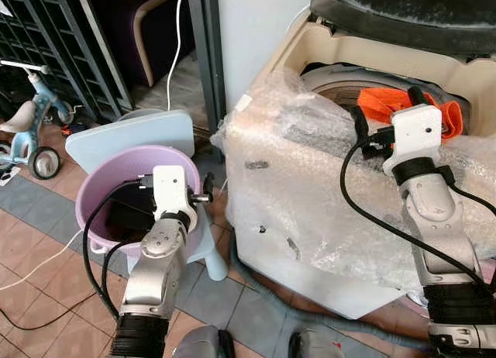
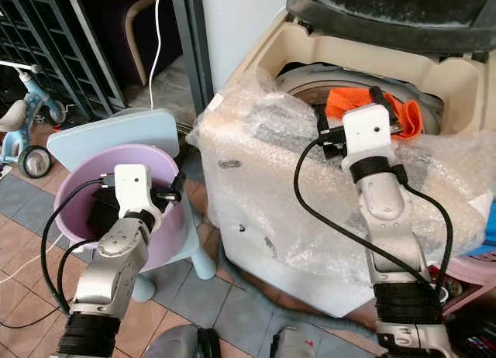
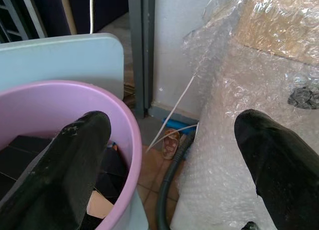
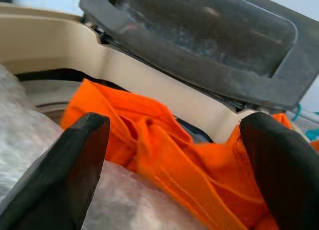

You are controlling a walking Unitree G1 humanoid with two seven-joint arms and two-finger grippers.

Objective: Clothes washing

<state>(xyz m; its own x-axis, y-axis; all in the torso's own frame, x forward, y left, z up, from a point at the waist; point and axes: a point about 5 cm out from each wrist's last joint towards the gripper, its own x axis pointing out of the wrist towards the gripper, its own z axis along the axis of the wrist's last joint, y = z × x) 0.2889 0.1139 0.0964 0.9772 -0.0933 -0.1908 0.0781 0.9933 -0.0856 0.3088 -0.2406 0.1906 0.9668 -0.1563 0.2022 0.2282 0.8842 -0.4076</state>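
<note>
1. The washing machine point(image 1: 387, 56), wrapped in bubble wrap point(image 1: 310, 187), is seen at 1 o'clock, lid raised.
2. The orange garment point(image 1: 387, 102) is draped over the drum's rim (part inside, part on the wrap).
3. The right gripper point(image 4: 172, 155) is held over the garment, fingers spread wide, nothing grasped.
4. The left gripper point(image 3: 164, 155) is poised at 10 o'clock above the purple bucket's point(image 1: 108, 180) rim, fingers parted and empty; dark items are noted inside.
</note>
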